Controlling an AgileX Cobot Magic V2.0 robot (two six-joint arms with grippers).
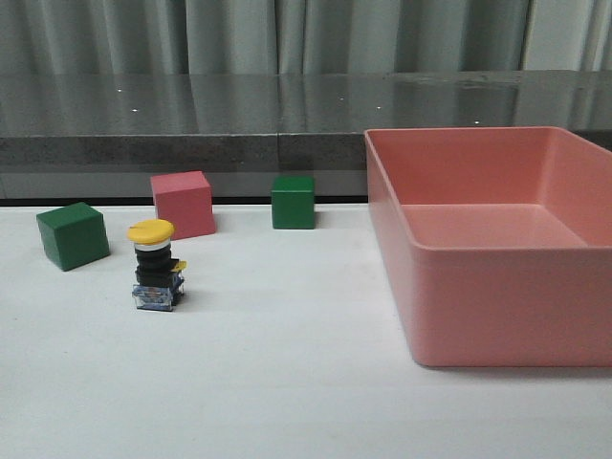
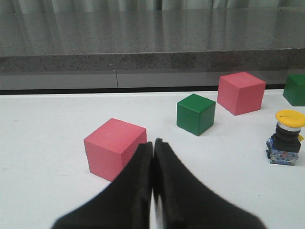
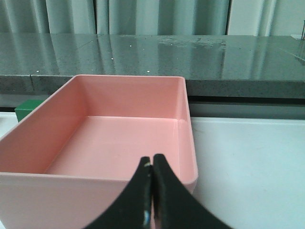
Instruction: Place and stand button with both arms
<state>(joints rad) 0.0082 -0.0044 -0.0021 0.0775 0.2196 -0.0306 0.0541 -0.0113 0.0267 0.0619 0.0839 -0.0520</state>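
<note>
The button (image 1: 154,265) stands upright on the white table (image 1: 287,382) at the left of the front view, yellow cap on top and blue base down, just in front of the pink cube (image 1: 183,204) and touched by nothing. Both tools are off it and pinched closed on nothing, the left tool (image 2: 153,143) low beside another pink cube (image 2: 114,148), the right tool (image 3: 152,167) at the near wall of the empty pink bin (image 3: 95,188). Looks to me like the standing is done and nothing remains but clearing away.
</note>
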